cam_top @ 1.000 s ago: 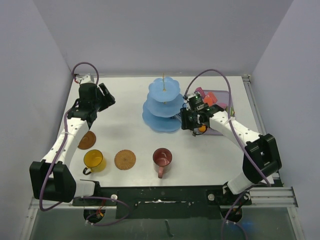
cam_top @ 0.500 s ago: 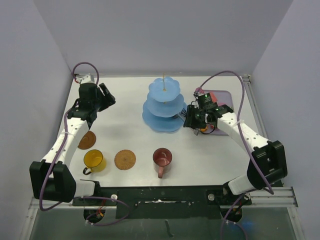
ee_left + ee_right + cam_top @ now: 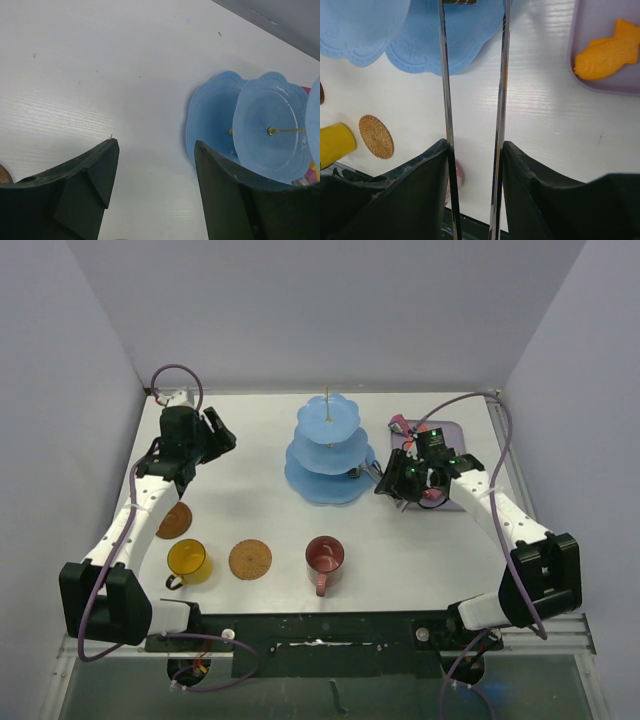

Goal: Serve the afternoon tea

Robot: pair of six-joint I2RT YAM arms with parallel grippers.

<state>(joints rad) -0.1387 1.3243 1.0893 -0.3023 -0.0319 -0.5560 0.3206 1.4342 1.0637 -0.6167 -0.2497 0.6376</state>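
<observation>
My right pincer [image 3: 475, 150] is pinching the metal tongs [image 3: 445, 75], tips up at the bottom edge of the blue stand [image 3: 328, 455] mid-worktop [image 3: 260, 490]. Left pincer [image 3: 155, 150] is spread with nothing in it, left of the stand. Orange fish pastry [image 3: 607, 50] lies on the lilac tray [image 3: 590, 15]. Near edge: yellow mug [image 3: 187, 560], coaster [image 3: 250, 559], red mug [image 3: 325, 555]; second coaster [image 3: 175, 520] by my left arm.
</observation>
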